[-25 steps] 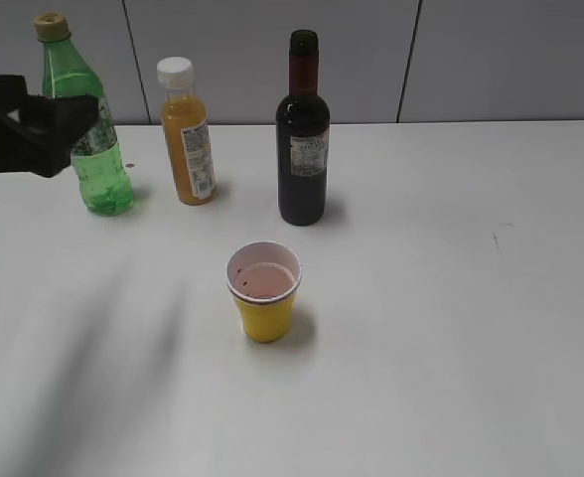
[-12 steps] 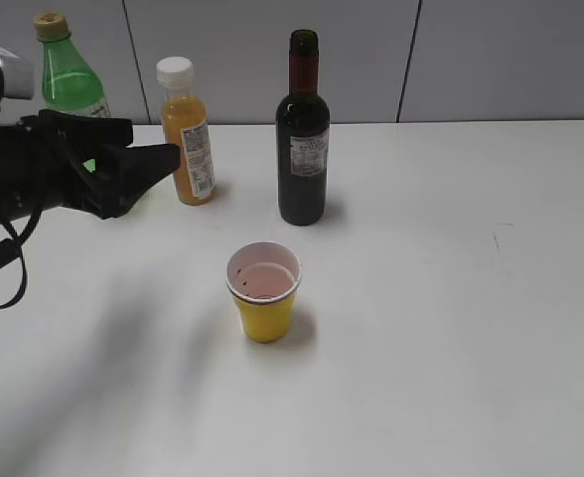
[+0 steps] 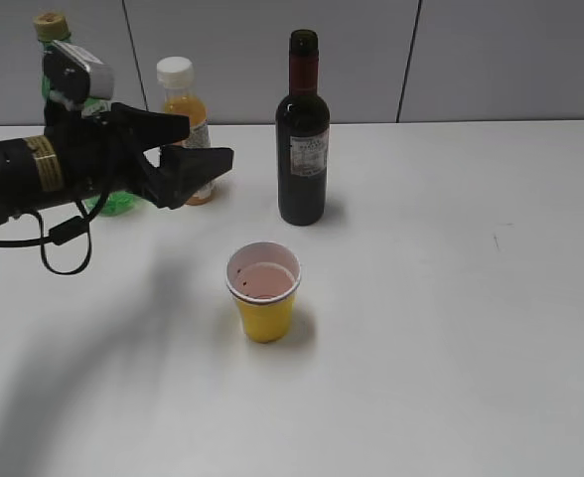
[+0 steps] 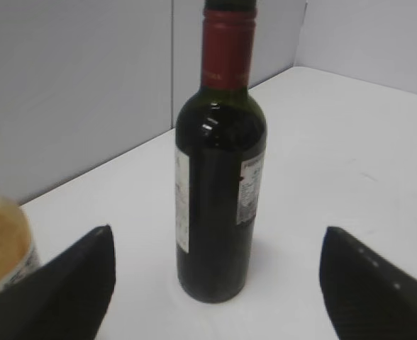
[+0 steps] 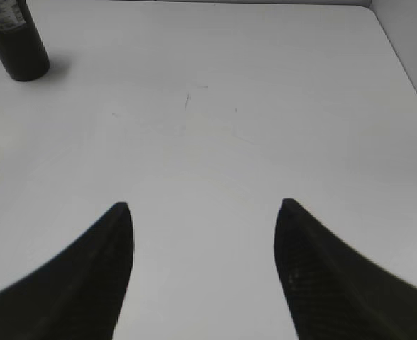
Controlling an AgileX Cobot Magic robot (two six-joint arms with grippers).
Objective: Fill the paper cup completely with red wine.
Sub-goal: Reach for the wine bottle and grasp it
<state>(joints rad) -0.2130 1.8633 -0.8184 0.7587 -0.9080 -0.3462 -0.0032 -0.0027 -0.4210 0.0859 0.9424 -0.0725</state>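
Yellow cup (image 3: 264,298) with a white rim and a pinkish inside. Near-black wine bottle (image 3: 303,134) with maroon neck foil and a white label. Orange juice bottle (image 3: 182,104) with a white cap. Green soda bottle (image 3: 51,30) with a tan cap. Black left tool (image 3: 205,145). White tabletop (image 3: 451,298); grey wall (image 3: 511,60).

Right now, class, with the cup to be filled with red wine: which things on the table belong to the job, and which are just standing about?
Belong to the job:
- paper cup
- red wine bottle
- left gripper, open, reaching toward the bottle

Just standing about:
- orange juice bottle
- green soda bottle
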